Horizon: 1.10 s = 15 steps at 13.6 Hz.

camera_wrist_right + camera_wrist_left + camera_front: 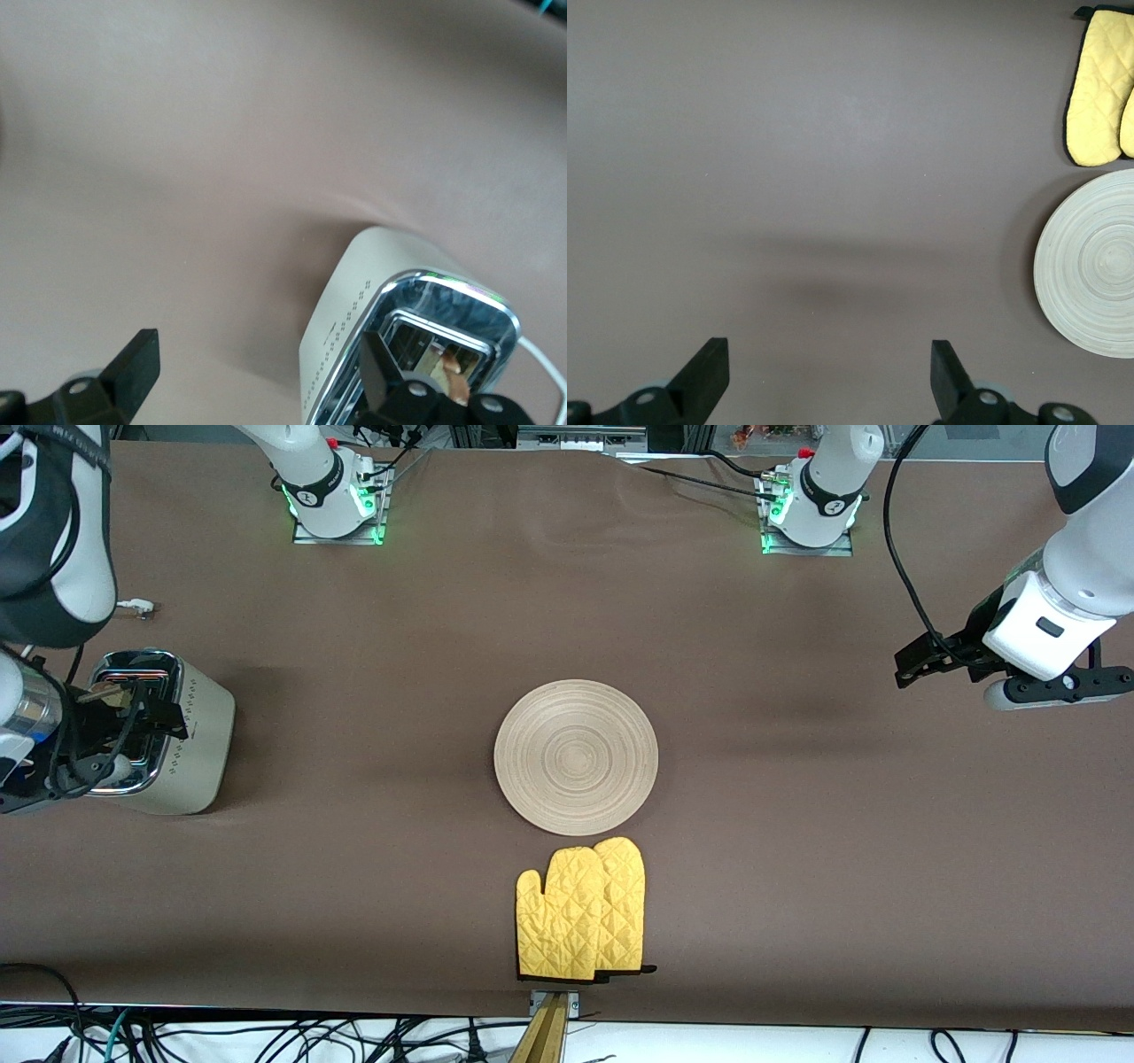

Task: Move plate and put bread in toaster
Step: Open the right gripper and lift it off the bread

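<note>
Your two arms are glossy white with dark grey joint bands, their bases glowing green on metal plates at the frame's top. Black cables trail from both. Each gripper, left gripper (914, 662) and right gripper (133, 717), carries black wedge-shaped fingers.

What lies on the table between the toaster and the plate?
Nothing: in the front view only bare brown table covering runs from the toaster to the plate. The oven mitts lie nearer the camera than the plate, off that line.
</note>
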Available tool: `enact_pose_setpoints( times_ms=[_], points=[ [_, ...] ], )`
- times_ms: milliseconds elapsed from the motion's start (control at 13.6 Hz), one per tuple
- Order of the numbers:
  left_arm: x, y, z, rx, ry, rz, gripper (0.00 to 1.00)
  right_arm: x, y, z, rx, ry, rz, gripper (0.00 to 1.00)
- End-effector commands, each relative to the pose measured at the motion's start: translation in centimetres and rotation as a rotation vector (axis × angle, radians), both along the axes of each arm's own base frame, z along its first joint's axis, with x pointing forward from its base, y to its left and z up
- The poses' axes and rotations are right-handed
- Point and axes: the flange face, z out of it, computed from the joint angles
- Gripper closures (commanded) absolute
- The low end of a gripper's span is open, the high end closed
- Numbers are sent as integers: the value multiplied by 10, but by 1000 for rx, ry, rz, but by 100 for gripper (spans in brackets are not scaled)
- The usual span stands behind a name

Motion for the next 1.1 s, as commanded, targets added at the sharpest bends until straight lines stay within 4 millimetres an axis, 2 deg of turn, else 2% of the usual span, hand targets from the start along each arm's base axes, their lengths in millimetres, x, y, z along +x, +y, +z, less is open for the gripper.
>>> enact_pose_setpoints(
  times_ms=[0,74,147,294,368,515,735,956,1029],
  points=[
    [3,-1,5,-9,-5,10,0,-23,-7,16,9,-80,13,0],
    [3,-1,5,-9,-5,12,0,-30,-7,18,16,-81,-11,0],
    [3,-1,5,-9,-5,10,0,-38,-11,19,27,-84,-109,0],
    [3,-1,5,-9,-5,10,0,-46,2,25,35,-96,-330,0],
    [3,-1,5,-9,-5,12,0,-50,2,33,40,-107,-378,0],
    [3,-1,5,-9,-5,10,0,-64,-4,44,52,-122,-396,0],
    [3,-1,5,-9,-5,10,0,-73,-13,35,56,-104,-413,0],
    [3,-1,5,-9,-5,12,0,-86,-9,29,57,-94,-410,0],
    [3,-2,5,-9,-5,10,0,-84,-9,27,57,-90,-408,0]
  ],
)
